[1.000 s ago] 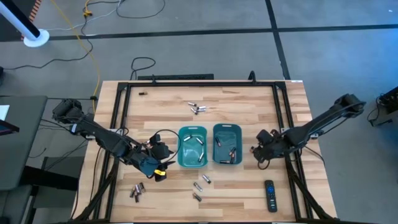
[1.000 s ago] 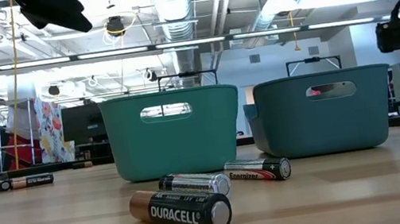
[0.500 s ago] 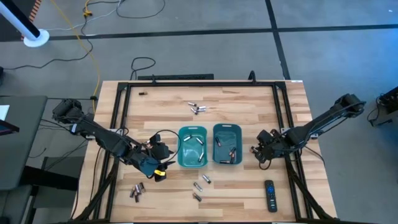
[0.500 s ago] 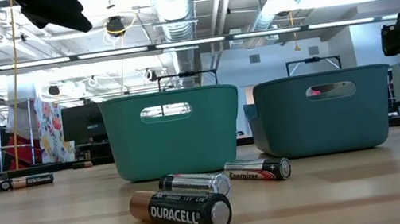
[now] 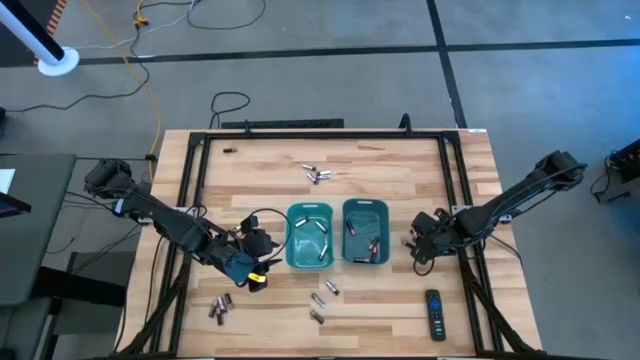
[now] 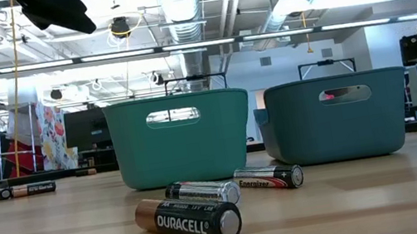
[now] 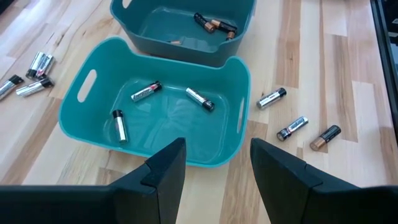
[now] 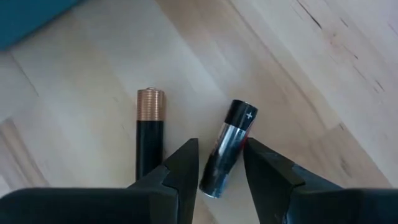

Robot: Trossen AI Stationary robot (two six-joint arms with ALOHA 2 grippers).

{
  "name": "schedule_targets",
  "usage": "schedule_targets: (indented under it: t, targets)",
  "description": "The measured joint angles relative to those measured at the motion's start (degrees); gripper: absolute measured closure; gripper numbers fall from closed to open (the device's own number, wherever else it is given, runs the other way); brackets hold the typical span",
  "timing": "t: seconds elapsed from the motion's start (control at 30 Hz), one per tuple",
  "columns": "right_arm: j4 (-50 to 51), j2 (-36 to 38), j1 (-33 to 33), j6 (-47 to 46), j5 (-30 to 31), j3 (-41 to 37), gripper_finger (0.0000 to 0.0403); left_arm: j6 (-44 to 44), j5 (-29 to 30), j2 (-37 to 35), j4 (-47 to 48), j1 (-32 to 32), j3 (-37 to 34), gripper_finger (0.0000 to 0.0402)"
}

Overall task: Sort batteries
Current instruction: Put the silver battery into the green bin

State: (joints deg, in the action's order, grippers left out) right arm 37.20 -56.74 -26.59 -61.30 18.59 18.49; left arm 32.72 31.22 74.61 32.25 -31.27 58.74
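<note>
Two teal bins stand mid-table: the left bin (image 5: 292,240) holds silvery batteries (image 7: 200,99), the right bin (image 5: 346,235) holds dark copper-ended ones (image 7: 214,25). My right gripper (image 8: 221,158), just right of the right bin (image 5: 421,250), points steeply down and is part open around a silver-and-black battery (image 8: 231,127). A dark copper-capped battery (image 8: 150,134) lies beside it. My left gripper (image 7: 217,155) hangs open above the table at the left bin's near-left side (image 5: 263,252), with nothing between its fingers. My right gripper has the silver-and-black battery between its two fingers (image 8: 267,171), not yet gripped. The fingers come steeply from above. The battery lies flat on the wooden table, slightly askew between them.
Loose batteries lie at the far middle (image 5: 316,174), the near left (image 5: 220,308) and the near middle (image 5: 325,295) of the table. A black remote (image 5: 434,314) lies near the right front. A black frame rail (image 5: 470,250) runs close behind my right arm.
My right gripper has sunk a little toward the table and edged toward the table's right edge.
</note>
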Motion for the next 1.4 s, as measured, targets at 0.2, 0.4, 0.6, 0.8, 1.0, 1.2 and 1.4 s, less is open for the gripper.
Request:
schedule_targets:
  t: [0.2, 0.4, 0.6, 0.8, 1.0, 1.2, 1.4]
  targets:
    - [0.05, -0.69, 0.00, 0.00, -0.02, 0.04, 0.0257, 0.01, 0.02, 0.00, 0.00, 0.00, 0.00, 0.0226]
    - [0.54, -0.69, 0.00, -0.13, -0.04, 0.01, 0.0304, -0.02, 0.02, 0.00, 0.00, 0.00, 0.00, 0.0226]
    - [0.53, -0.51, -0.02, -1.71, -0.43, 0.04, 0.0369, -2.40, 0.04, 0.00, 0.00, -0.09, 0.00, 0.0226]
    - [6.39, -0.76, -1.27, -3.81, -2.17, 3.77, 0.0388, -4.65, 0.15, 0.00, -0.93, -0.55, -0.05, 0.0226]
    - [19.78, -0.63, -3.72, -6.63, -1.54, 12.84, 0.0390, -8.23, -3.99, -3.82, -18.36, -0.55, -9.61, 0.0226]
    - [26.03, -0.65, -4.92, -6.71, 0.96, 23.27, 0.0391, -4.72, -5.87, -10.27, -25.36, -0.57, -19.52, 0.0226]
    - [27.31, -0.76, -3.48, -5.72, 4.09, 30.83, 0.0392, -4.30, -6.82, -16.30, -25.37, -0.59, -24.41, 0.0226]
